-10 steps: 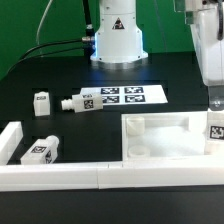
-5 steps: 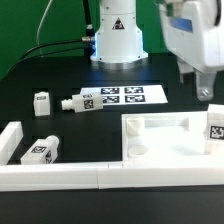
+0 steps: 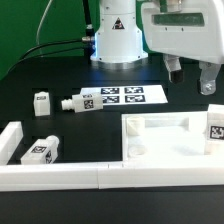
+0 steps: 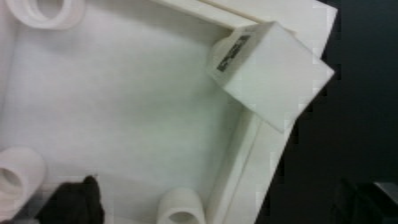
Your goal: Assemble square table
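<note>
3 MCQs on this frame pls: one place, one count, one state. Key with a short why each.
1. Where is the corner leg on the square slab?
A. exterior view's right edge
B. exterior view's left edge
C. its middle

2. How many legs sit off the slab?
A. one
B. three
C. five

3. The gripper is:
A. shut on a leg
B. open, empty
C. shut on the slab

Key:
1 A: it stands at the slab's right rim.
2 B: end-on leg, lying leg and front leg.
3 B: its fingers are apart above the slab with nothing between them.
</note>
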{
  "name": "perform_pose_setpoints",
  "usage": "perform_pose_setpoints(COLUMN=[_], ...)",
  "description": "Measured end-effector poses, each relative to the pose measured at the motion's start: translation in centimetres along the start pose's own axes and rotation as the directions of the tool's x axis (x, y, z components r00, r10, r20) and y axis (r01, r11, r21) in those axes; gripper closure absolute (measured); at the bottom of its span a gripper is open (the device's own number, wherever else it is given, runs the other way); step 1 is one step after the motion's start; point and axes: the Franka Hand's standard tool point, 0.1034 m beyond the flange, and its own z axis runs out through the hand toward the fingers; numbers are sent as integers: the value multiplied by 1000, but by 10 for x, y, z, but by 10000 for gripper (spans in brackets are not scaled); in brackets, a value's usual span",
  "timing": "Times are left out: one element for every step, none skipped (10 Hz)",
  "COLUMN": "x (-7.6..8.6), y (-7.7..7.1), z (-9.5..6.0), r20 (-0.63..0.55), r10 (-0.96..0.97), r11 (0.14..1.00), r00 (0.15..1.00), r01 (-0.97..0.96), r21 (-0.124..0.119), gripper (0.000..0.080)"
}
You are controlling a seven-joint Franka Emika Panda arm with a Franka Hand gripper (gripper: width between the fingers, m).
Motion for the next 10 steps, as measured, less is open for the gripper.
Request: perform_pose_setpoints(x=[14,30,43,47,43,42,43,44,55,70], y=[22,49,69,72,68,68,68,70,86,123], z=[-2,-3,-4,-7,-6,-5,-5,-4,-2,5], r20=[7,-1,-21,-30,-28,-28,-28,-30,-56,-82], r10=[43,68,91,103,94,90,91,91,109,132], r11=[999,997,996,995,995,996,996,996,994,991], r00=[999,998,996,994,995,996,995,995,992,988], r01=[-43,-68,-92,-103,-95,-91,-91,-92,-109,-130], r21=[-12,-27,-24,-13,-14,-14,-14,-15,18,24], gripper=[150,150,150,150,150,150,150,150,150,150])
